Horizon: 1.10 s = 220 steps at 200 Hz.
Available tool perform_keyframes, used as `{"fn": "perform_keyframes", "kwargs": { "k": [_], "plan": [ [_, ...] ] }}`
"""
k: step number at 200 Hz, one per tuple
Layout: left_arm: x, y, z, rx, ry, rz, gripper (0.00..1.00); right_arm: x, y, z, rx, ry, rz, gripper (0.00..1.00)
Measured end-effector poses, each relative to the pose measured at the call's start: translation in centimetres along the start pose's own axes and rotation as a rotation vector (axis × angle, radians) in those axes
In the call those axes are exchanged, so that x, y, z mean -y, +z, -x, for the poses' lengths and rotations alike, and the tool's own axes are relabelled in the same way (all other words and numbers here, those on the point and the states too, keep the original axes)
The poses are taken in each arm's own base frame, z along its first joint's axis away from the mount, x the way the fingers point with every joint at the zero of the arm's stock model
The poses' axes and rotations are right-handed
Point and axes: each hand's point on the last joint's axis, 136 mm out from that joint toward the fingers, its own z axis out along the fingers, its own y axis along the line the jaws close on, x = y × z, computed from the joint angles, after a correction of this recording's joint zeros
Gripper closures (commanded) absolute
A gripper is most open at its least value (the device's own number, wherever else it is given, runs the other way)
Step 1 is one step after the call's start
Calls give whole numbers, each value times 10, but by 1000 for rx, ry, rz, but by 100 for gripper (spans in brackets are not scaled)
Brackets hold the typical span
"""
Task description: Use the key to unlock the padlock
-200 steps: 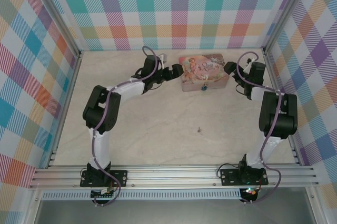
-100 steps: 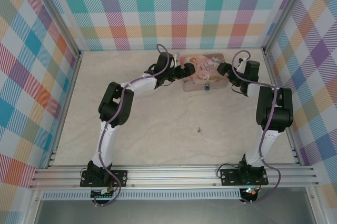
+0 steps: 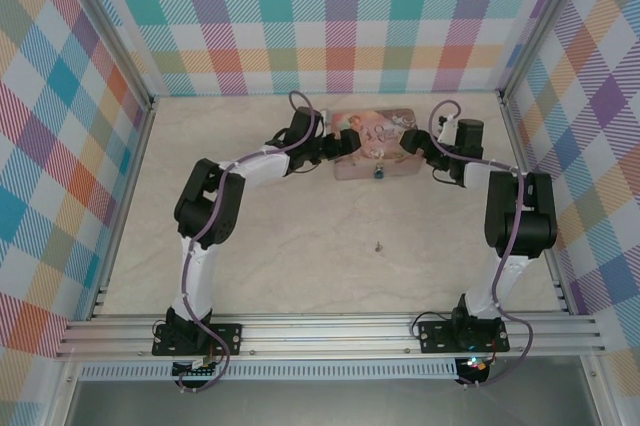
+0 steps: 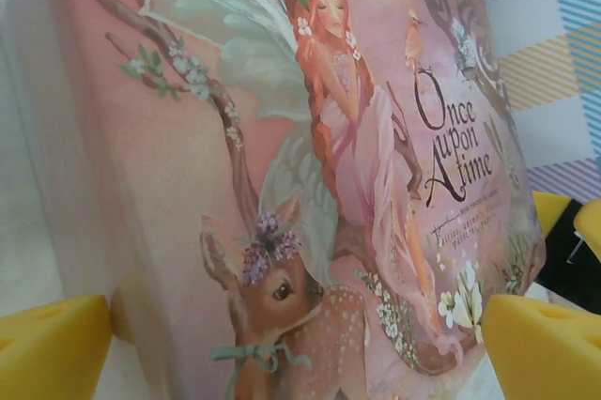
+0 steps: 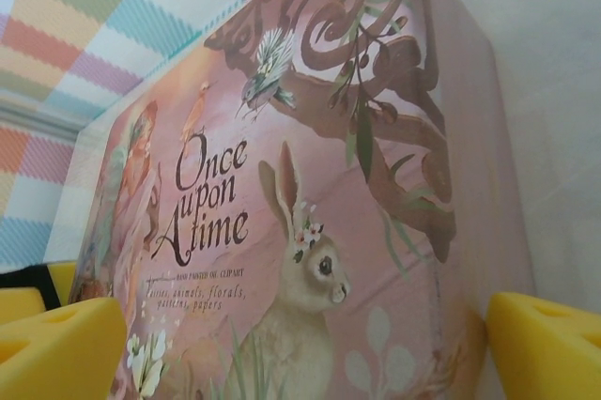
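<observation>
The tiny blue padlock [image 3: 379, 173] hangs at the front edge of the pink illustrated tin [image 3: 377, 144], which stands at the back of the table. The small grey key [image 3: 378, 244] lies alone on the table, well nearer than the tin. My left gripper [image 3: 343, 142] is at the tin's left end and is open; its yellow fingertips [image 4: 52, 348] flank the tin's lid [image 4: 282, 137]. My right gripper [image 3: 414, 141] is at the tin's right end, also open, with its fingertips [image 5: 545, 344] either side of the tin [image 5: 310, 184]. In both wrist views the padlock and the key are hidden.
Plaid walls close in the back and both sides of the beige table [image 3: 300, 246]. An aluminium rail [image 3: 330, 331] runs along the near edge, carrying both arm bases. The tin stands close to the back wall.
Both grippers have closed in on the tin's ends from either side. The tin with its padlock has shifted a little left and nearer. The key has not moved.
</observation>
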Motion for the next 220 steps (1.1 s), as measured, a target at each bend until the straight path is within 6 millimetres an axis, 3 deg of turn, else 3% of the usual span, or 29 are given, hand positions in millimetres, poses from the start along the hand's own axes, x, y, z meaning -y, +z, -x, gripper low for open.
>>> {"fn": "perform_keyframes", "kwargs": {
  "k": [56,124,160,189,220],
  "plan": [
    [-40,-65,-29,20,-33,143,0,-56,9,-65,-140,-60,69,2],
    [-72,-132,-73,33,-68,256,0,-103,23,-113,-244,-129,139,0],
    [-84,-149,-75,49,-95,271,0,-114,25,-125,-276,-134,155,0],
    [-88,-152,-70,60,-112,263,0,-110,23,-130,-291,-130,125,0],
    [-88,-154,-58,92,-119,237,0,-101,-1,-121,-247,-151,-1,0]
  ]
}}
